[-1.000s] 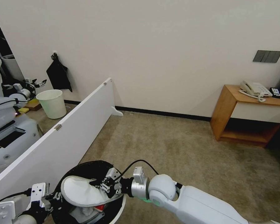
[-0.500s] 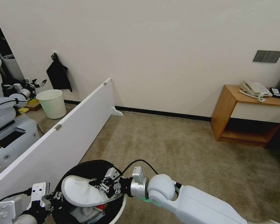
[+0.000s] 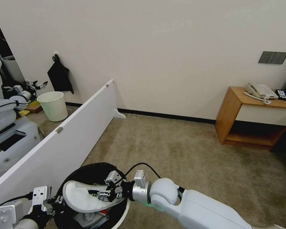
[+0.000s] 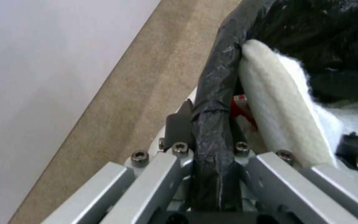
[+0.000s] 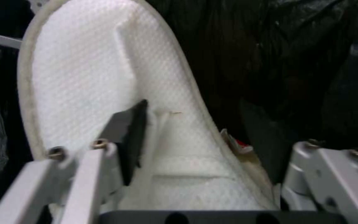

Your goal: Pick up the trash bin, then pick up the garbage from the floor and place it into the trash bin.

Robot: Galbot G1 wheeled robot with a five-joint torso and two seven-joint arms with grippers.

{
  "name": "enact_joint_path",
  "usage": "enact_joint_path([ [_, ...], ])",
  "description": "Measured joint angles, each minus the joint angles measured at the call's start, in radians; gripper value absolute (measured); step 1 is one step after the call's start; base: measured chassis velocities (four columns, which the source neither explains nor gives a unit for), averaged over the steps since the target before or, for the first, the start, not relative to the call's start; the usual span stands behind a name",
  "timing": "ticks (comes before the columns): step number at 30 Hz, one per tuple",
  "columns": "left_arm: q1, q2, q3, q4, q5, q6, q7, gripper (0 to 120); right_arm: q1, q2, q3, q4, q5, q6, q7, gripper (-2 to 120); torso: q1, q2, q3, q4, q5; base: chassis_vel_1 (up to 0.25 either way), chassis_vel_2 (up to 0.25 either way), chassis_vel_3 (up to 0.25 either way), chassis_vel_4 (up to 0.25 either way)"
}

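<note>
Your left claw (image 4: 206, 146) pinching bag-covered rim of trash bin (image 3: 85, 170), bin held at lower left of head view beside white partition board (image 3: 58, 140). Your right claw (image 3: 100, 193) over bin mouth, fingers spread, white slipper (image 5: 104, 81) lying between them, insole up, across bin opening. Red packet (image 4: 240, 107) just beneath slipper inside bin.

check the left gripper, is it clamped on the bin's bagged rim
Yes, the left gripper is shut on the black-bagged rim of the trash bin, one finger each side.

Even, soft indoor light; blurry wrist views
</note>
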Motion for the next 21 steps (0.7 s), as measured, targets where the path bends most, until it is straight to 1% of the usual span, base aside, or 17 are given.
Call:
enact_joint_path([
  [1, 0.0, 0.0, 0.0, 0.0, 0.0, 0.0, 0.0, 3, 0.0, 0.0, 0.0, 0.0, 0.0, 0.0, 0.0, 65, 0.0, 0.0, 0.0, 0.0, 0.0, 0.0, 0.0, 0.0, 0.0],
  [2, 0.0, 0.0, 0.0, 0.0, 0.0, 0.0, 0.0, 3, 0.0, 0.0, 0.0, 0.0, 0.0, 0.0, 0.0, 68, 0.0, 0.0, 0.0, 0.0, 0.0, 0.0, 0.0, 0.0, 0.0],
  [3, -0.001, 0.0, 0.0, 0.0, 0.0, 0.0, 0.0, 3, 0.0, -0.001, 0.001, 0.001, 0.0, 0.0, 0.001, 76, 0.0, 0.0, 0.0, 0.0, 0.0, 0.0, 0.0, 0.0, 0.0],
  [4, -0.001, 0.0, 0.0, 0.0, 0.0, 0.0, 0.0, 3, 0.0, -0.001, 0.001, 0.001, 0.0, 0.0, 0.001, 76, 0.0, 0.0, 0.0, 0.0, 0.0, 0.0, 0.0, 0.0, 0.0],
  [6, -0.001, 0.0, 0.0, 0.0, -0.001, 0.0, 0.0, 3, -0.001, 0.0, 0.004, 0.001, 0.0, 0.001, 0.001, 86, 0.0, 0.0, 0.0, 0.0, 0.0, 0.0, 0.0, 0.0, 0.0],
  [7, -0.001, 0.0, 0.0, 0.0, -0.001, 0.0, 0.0, 3, -0.001, 0.0, 0.004, 0.001, 0.0, 0.001, 0.001, 86, 0.0, 0.0, 0.0, 0.0, 0.0, 0.0, 0.0, 0.0, 0.0],
  [9, 0.0, -0.001, 0.0, 0.002, -0.001, 0.0, 0.0, 3, -0.001, 0.002, 0.006, 0.0, 0.001, 0.005, 0.003, 98, 0.0, 0.0, 0.0, 0.0, 0.0, 0.0, 0.0, 0.0, 0.0],
  [11, 0.002, -0.002, 0.0, 0.003, -0.002, 0.0, 0.001, 3, -0.001, 0.004, 0.01, 0.0, 0.0, 0.008, 0.005, 99, 0.0, 0.0, 0.0, 0.0, 0.0, 0.0, 0.0, 0.0, 0.0],
  [21, 0.003, -0.003, -0.001, 0.007, -0.004, -0.001, 0.005, 3, 0.001, 0.002, 0.043, -0.002, 0.001, 0.024, 0.006, 100, 0.0, 0.0, 0.0, 0.0, 0.0, 0.0, 0.0, 0.0, 0.0],
])
